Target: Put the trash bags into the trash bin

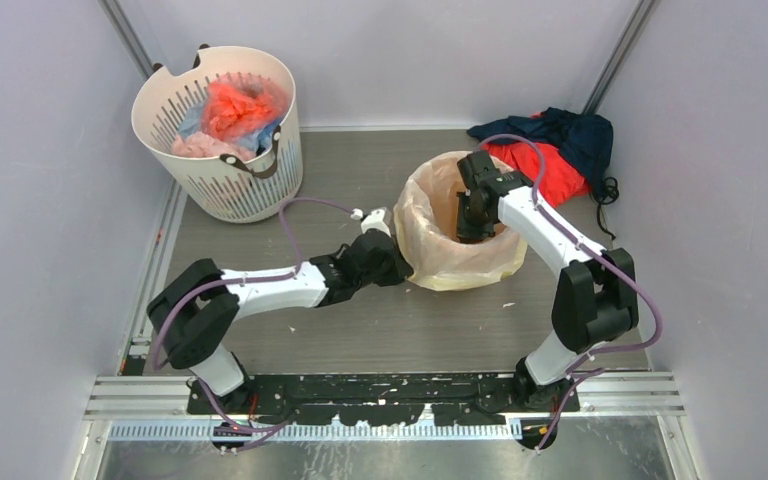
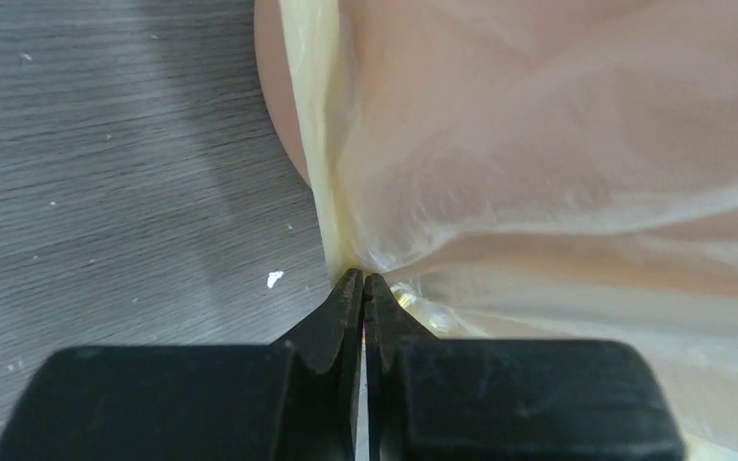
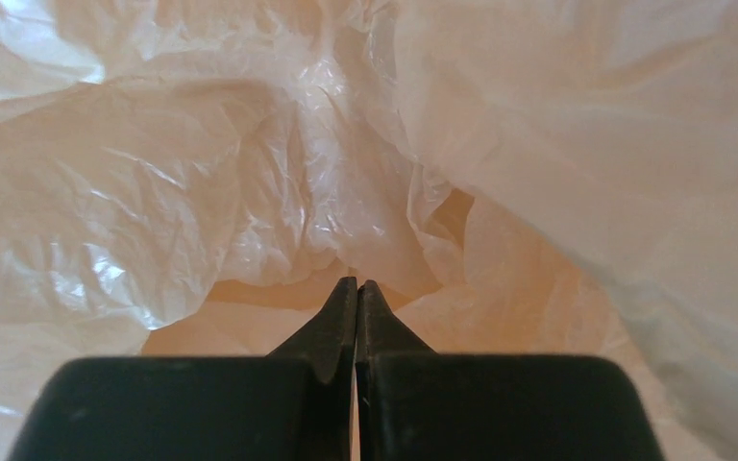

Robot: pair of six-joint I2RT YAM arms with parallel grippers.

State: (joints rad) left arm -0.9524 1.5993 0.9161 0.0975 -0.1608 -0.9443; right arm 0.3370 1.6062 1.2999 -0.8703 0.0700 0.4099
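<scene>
The left pincer (image 1: 392,256) is low over the table (image 1: 360,320), in front and to the right of the white basket (image 1: 165,100) full of red, pink and blue bundles (image 1: 232,108). It is closed on the trash bag (image 1: 460,262). Its two black fingers (image 2: 341,307) meet at the tips, and the thin yellow film bunches up right there. The pinch is on the left side of the trash bin (image 2: 279,106), down near the table.

The bag is pulled over the bin like a wrinkly skin. It covers the rim, hangs down the outside and lines the inside too. The bin stands upright in the middle of the table.

The right pincer (image 1: 472,222) reaches down into the bin from above. Its fingers (image 3: 336,312) are pressed tight together. Crinkly film is all around them, but I cannot tell if any is caught between them.

On the far right, at the back, lies a heap of red and navy cloth (image 1: 550,150).
</scene>
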